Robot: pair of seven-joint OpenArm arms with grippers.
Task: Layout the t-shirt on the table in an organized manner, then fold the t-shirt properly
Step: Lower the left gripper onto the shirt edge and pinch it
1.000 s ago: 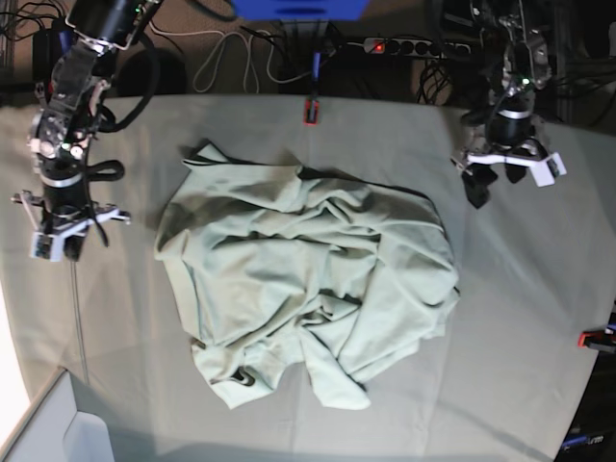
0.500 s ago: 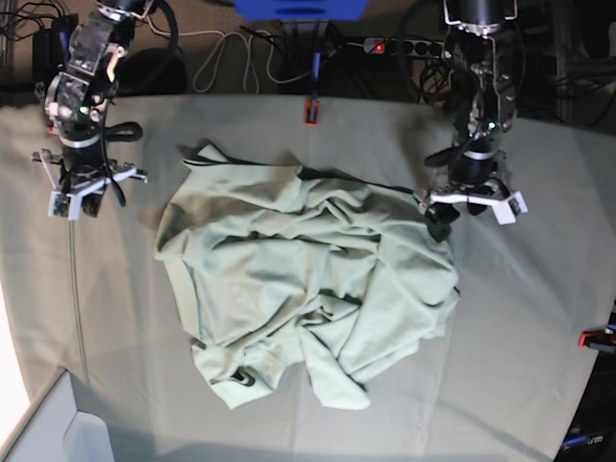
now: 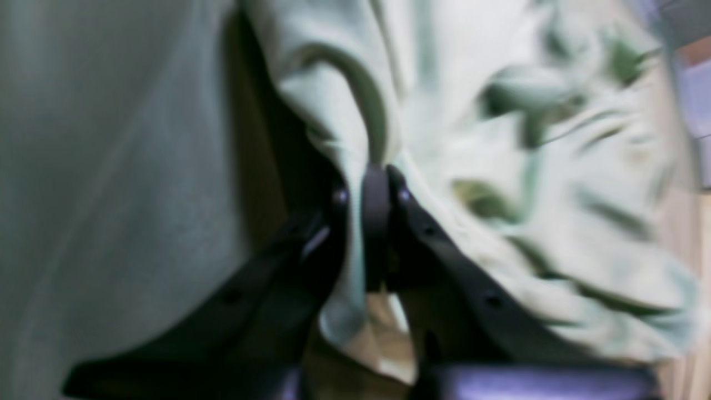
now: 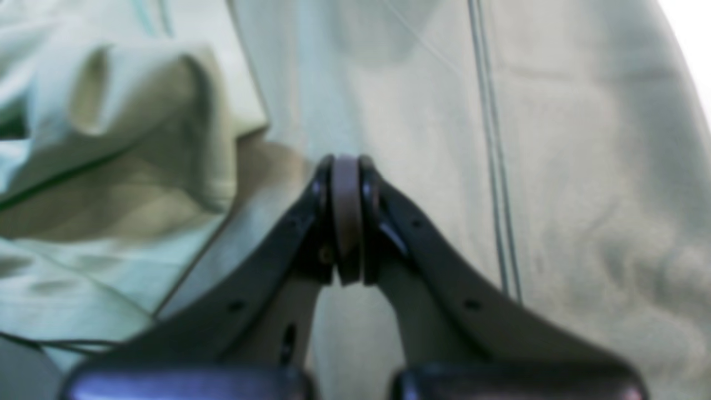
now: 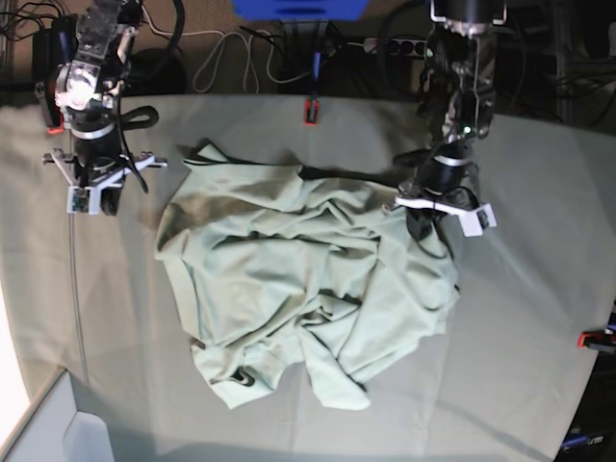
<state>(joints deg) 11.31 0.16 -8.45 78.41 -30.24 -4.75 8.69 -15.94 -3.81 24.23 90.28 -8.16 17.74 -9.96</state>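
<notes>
The pale mint-green t-shirt [image 5: 308, 279] lies crumpled in a heap in the middle of the table [image 5: 520, 318]. My left gripper [image 5: 424, 223] is down on the shirt's upper right edge. In the left wrist view this gripper [image 3: 369, 186] is shut, with a fold of the t-shirt [image 3: 500, 139] pinched between its fingers. My right gripper [image 5: 95, 200] hovers over the table cloth left of the shirt's upper left corner. In the right wrist view it [image 4: 345, 166] is shut on nothing, with a folded shirt edge [image 4: 111, 139] just to its left.
A red-orange clamp [image 5: 312, 111] holds the cloth at the table's far edge and another [image 5: 597, 338] at its right edge. Cables and a power strip [image 5: 404, 45] lie behind the table. A grey-white box [image 5: 58, 423] sits at the near left corner.
My left arm came in from the right, dropped onto the shirt's upper right edge and shut on the fabric. My right arm moved toward the table's far side and a little toward the shirt, still shut.
</notes>
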